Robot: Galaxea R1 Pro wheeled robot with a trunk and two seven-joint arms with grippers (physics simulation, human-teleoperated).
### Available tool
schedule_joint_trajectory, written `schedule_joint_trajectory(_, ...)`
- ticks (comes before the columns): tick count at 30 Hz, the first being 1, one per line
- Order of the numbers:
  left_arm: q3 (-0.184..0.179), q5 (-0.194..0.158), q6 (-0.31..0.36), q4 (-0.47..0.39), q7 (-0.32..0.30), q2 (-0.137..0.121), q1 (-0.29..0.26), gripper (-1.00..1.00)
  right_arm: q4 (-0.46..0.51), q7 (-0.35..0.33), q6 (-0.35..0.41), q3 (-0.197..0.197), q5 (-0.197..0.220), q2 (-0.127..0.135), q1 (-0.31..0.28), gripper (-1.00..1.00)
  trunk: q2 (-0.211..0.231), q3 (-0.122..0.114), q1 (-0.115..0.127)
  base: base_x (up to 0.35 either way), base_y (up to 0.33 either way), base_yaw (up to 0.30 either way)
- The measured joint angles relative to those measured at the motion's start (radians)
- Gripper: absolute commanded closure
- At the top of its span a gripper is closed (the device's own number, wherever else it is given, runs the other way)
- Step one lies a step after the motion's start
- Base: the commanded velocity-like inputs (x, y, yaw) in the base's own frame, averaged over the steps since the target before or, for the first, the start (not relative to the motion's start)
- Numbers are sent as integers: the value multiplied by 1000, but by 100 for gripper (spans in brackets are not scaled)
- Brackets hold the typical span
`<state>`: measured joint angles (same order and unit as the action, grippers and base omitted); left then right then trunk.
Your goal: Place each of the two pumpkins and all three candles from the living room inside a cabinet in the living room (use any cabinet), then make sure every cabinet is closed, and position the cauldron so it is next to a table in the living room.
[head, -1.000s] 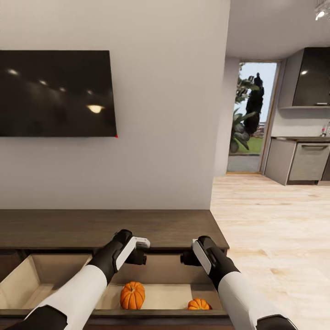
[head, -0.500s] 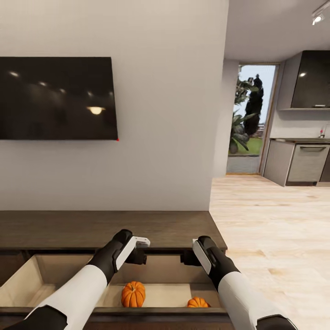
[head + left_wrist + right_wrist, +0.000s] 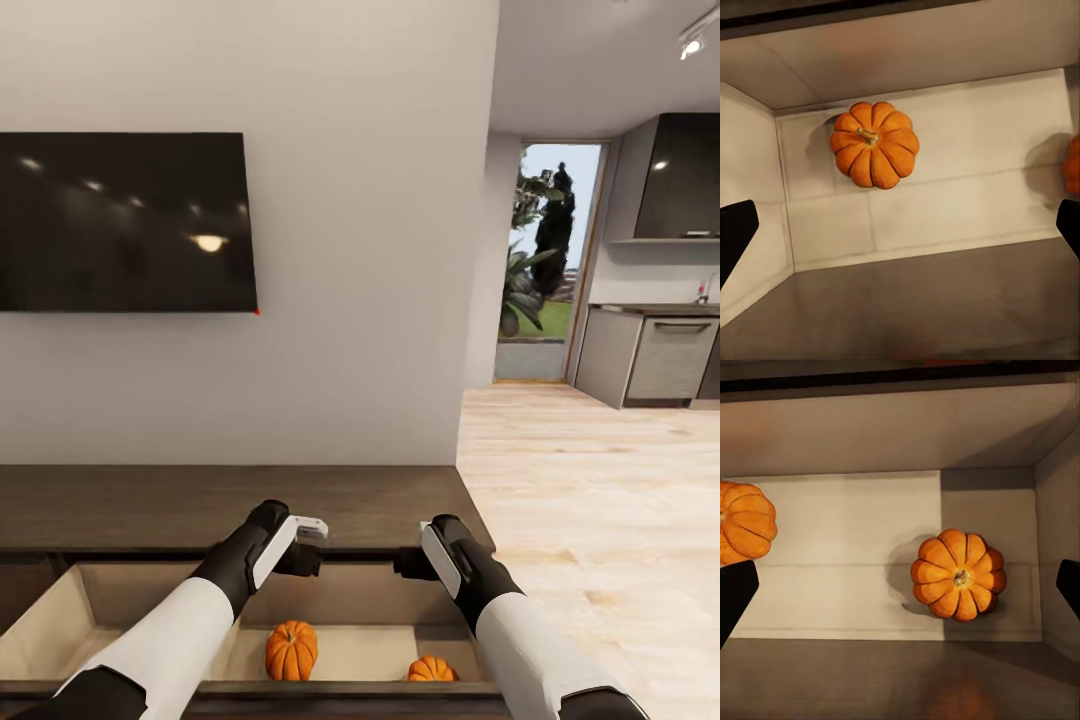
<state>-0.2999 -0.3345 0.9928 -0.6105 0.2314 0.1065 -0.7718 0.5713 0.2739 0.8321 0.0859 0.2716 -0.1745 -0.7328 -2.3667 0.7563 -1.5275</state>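
Pumpkins are both down in the open cabinet [image 3: 240, 500] drawer: the bigger pumpkin [image 3: 291, 650] and the smaller pumpkin [image 3: 432, 668]. My left gripper [image 3: 300, 556] and right gripper [image 3: 408, 563] hang spread and empty above them. I judge the candles come next, so I must back away and find them.

Two orange ribbed pumpkins, the larger one [image 3: 291, 649] with a tan stem and the smaller one [image 3: 432, 668], sit on a pale cream drawer floor [image 3: 360, 650]. The cabinet [image 3: 230, 500] top is dark brown wood grain. Above hangs a glossy black television [image 3: 125, 222] on a light grey wall [image 3: 370, 250].
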Motion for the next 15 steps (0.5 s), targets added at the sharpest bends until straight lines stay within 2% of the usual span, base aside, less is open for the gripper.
schedule_joint_trajectory(5, 0, 1, 0, -2, 3, 0, 1, -100, 1, 0, 0, -1, 0, 0, 0, -100, 35, -16, 19, -181, 0, 0)
schedule_joint_trajectory(15, 0, 0, 0, -2, 5, 0, 0, -100, 1, 0, 0, 0, 0, 0, 0, -100, 105, -47, 57, -99, 6, 0)
